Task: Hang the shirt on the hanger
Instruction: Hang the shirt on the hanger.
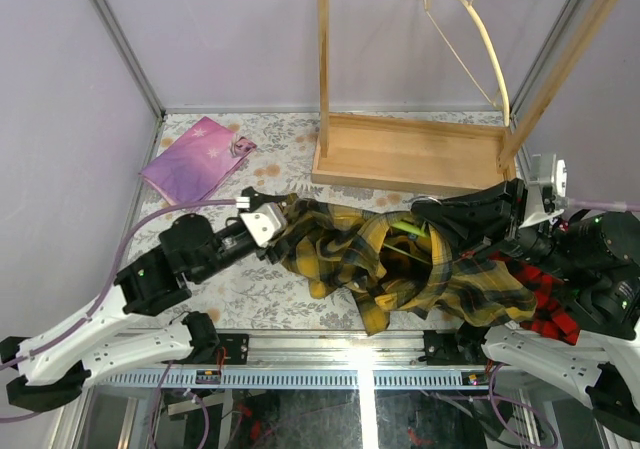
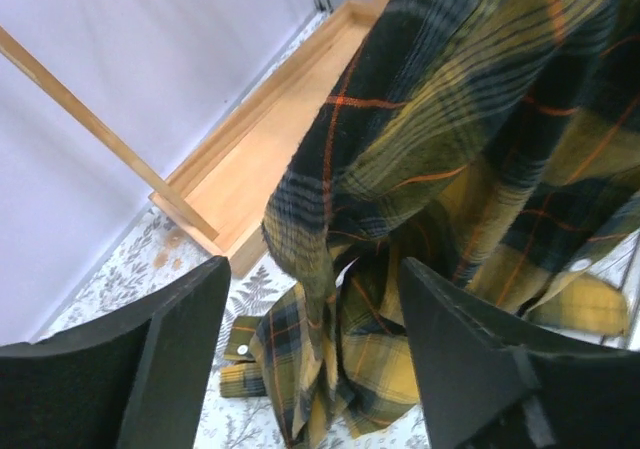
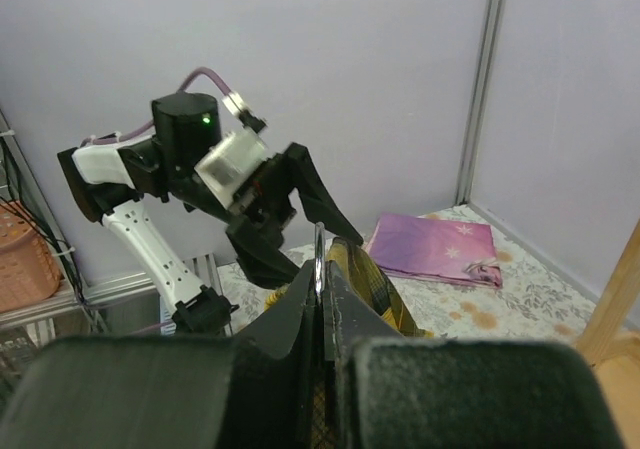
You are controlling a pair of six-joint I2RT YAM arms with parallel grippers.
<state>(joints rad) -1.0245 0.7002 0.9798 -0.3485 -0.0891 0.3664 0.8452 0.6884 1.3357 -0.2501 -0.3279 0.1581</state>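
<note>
Wooden rack (image 1: 410, 154) behind shirt (image 1: 350, 254), red plaid garment (image 1: 545, 304) beside it. Left gripper (image 2: 310, 269) wide open around shirt fold; right gripper (image 3: 322, 299) pinched shut on hanger (image 3: 318, 249) hook

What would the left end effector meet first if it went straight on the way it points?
The shirt. The left end effector is open, and a hanging fold of the plaid cloth sits just ahead between its fingers. Depth is hard to judge, but nothing seems to come before it.

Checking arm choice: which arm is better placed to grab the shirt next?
Left, probably: the left gripper is open around the shirt; the right gripper is shut on the hanger.
</note>
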